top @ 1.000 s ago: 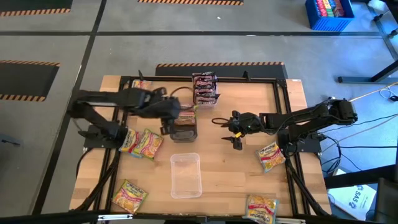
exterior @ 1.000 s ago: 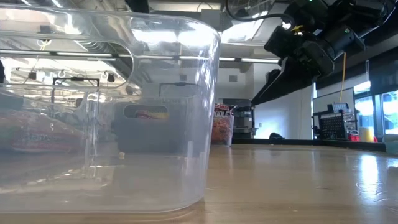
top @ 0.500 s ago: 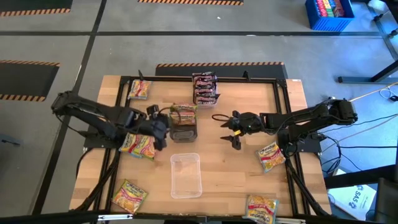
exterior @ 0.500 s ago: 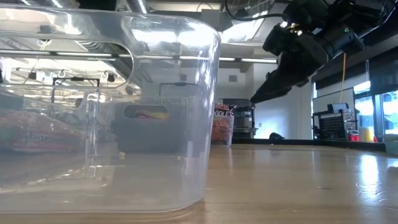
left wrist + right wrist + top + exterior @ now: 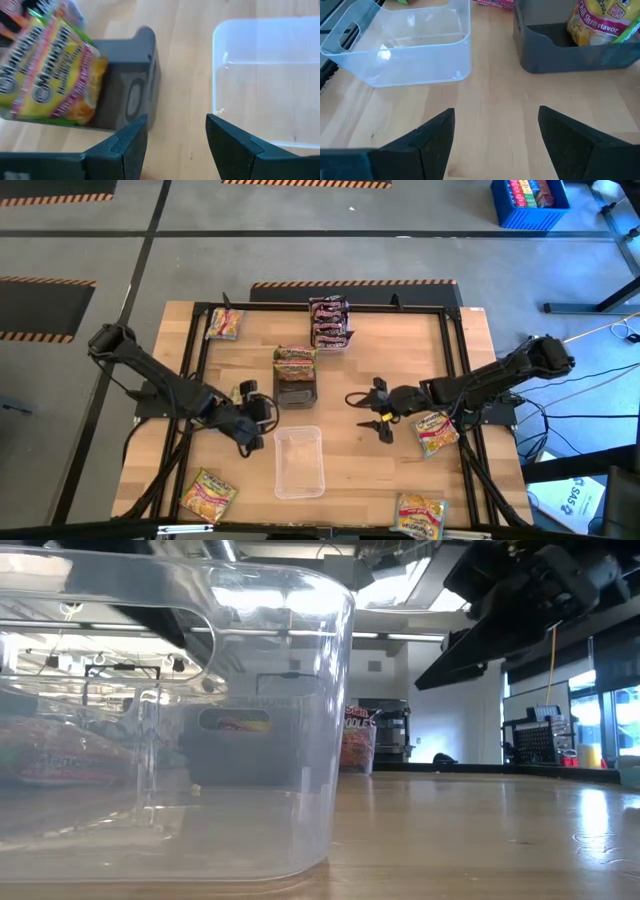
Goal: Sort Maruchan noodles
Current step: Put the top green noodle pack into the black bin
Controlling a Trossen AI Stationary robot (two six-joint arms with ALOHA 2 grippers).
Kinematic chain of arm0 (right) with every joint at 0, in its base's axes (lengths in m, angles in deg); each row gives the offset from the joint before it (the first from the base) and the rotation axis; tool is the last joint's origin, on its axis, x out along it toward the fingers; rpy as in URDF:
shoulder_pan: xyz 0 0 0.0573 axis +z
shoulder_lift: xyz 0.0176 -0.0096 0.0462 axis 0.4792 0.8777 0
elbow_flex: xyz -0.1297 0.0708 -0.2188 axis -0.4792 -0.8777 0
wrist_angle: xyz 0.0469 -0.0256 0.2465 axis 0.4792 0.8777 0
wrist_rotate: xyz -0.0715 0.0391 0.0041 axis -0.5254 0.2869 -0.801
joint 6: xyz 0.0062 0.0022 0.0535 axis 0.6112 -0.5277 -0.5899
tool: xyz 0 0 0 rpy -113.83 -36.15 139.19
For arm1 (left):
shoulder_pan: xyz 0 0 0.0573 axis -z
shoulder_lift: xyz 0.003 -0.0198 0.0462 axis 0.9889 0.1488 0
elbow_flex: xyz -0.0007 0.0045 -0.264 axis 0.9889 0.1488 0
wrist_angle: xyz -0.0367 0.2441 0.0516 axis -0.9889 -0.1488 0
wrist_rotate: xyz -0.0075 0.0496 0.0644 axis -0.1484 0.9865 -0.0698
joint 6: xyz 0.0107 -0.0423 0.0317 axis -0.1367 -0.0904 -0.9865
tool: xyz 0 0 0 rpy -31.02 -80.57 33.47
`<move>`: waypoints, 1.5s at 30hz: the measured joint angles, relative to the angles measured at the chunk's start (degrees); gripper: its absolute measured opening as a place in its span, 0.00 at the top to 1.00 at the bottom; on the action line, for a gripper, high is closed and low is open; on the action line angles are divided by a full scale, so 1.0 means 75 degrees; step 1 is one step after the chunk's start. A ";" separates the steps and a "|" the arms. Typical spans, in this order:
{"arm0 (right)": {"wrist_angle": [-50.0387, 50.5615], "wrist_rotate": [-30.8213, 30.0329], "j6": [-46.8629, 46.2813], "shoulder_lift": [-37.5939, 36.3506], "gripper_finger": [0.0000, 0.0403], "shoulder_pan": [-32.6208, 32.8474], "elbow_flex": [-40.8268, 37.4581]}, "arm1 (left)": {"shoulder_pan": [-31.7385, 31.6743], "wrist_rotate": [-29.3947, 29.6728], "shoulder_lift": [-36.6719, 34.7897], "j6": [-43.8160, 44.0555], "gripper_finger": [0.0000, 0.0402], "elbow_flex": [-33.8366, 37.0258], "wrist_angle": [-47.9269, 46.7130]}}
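The Maruchan noodles lie scattered. Two yellow-pink packets rest in the top of a dark grey bin (image 5: 296, 388), also seen as the packets (image 5: 47, 75) in the left wrist view. Dark brown-red packets (image 5: 330, 322) stand in a tray at the far edge. Loose yellow packets lie at the far left (image 5: 224, 323), near left (image 5: 208, 493), right (image 5: 437, 430) and near right (image 5: 420, 513). My left gripper (image 5: 268, 413) hovers open and empty between the bin and the clear tray (image 5: 300, 461). My right gripper (image 5: 368, 412) is open and empty, right of the tray.
A black frame (image 5: 455, 360) runs along the table's sides. The clear tray (image 5: 180, 720) fills the low view's left, with the grey bin (image 5: 240, 745) behind it. The left arm hides packets beneath it. Bare wood (image 5: 390, 470) lies between the clear tray and the right-hand packet.
My left gripper has drawn back from over the dark grey bin, swinging toward the table's near-left and then coming in beside the clear tray. The yellow-pink packets have stayed on the bin. My right gripper has moved a little toward the near edge.
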 joint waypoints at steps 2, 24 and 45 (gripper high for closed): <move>0.0000 -0.0243 -0.0129 0.0000 0.33 0.0149 -0.0001 | -0.0013 0.0001 0.0003 0.0004 0.52 0.0261 0.0355; 0.0003 -0.0561 -0.0520 0.0000 0.33 0.0458 -0.0001 | 0.0338 -0.0429 -0.0443 0.4154 0.53 -0.1453 -0.4443; -0.0285 -0.0567 -0.0635 0.0708 0.33 0.0455 -0.0001 | -0.2100 -0.2901 -0.2777 0.4763 0.53 0.0695 -0.4355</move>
